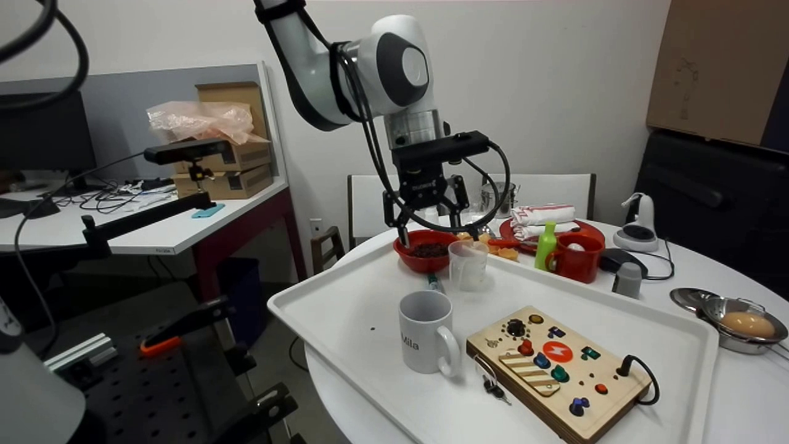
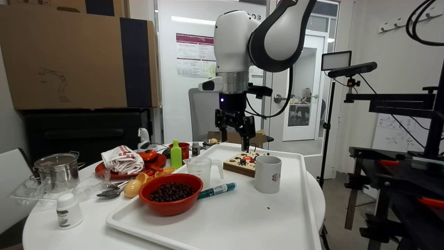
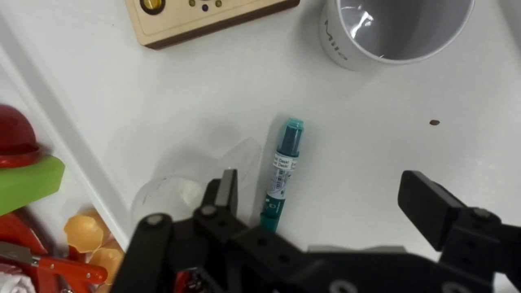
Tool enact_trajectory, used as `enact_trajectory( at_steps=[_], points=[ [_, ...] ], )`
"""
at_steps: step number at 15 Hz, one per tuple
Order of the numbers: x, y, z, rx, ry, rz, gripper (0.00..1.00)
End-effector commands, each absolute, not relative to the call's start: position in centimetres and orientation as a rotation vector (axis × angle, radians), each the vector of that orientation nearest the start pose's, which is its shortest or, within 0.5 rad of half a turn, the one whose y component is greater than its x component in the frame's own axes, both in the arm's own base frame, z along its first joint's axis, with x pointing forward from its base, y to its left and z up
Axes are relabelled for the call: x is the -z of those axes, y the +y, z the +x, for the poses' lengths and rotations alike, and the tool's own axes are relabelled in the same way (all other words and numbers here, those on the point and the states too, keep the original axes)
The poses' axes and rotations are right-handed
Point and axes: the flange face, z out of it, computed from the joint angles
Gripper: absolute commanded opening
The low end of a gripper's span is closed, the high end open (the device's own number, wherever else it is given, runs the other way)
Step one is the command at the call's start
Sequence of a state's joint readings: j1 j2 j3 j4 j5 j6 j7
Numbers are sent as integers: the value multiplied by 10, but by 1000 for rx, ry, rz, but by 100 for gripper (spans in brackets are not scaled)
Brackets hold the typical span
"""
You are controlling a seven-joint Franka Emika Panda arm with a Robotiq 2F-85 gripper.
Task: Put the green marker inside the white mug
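Note:
The green marker lies flat on a white tray. In an exterior view the marker has one end beside a red bowl; in an exterior view only a short piece of the marker shows behind the mug. The white mug stands upright on the tray, and the wrist view looks into its bare interior past the mug's wall. My gripper is open above the tray with nothing between its fingers. From the wrist, the marker appears nearer the left finger, its lower end covered by the gripper.
A clear measuring cup stands close by the marker, next to the red bowl of dark beans. A wooden box with knobs sits beyond the mug. The tray's raised rim borders them. Outside it stand a green bottle and a red mug.

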State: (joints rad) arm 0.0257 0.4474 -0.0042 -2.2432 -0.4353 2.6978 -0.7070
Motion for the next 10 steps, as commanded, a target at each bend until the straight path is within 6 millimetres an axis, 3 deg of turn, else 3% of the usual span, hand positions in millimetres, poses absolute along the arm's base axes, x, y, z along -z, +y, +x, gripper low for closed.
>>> enact_trajectory(
  at_steps=[1,5,10],
  points=[
    [-158,18,541,-122,-1673,-2850,100],
    [-142,18,540,-174,-1590,-2859,100],
    [-124,32,548,-203,-1548,-2863,100]
  ],
)
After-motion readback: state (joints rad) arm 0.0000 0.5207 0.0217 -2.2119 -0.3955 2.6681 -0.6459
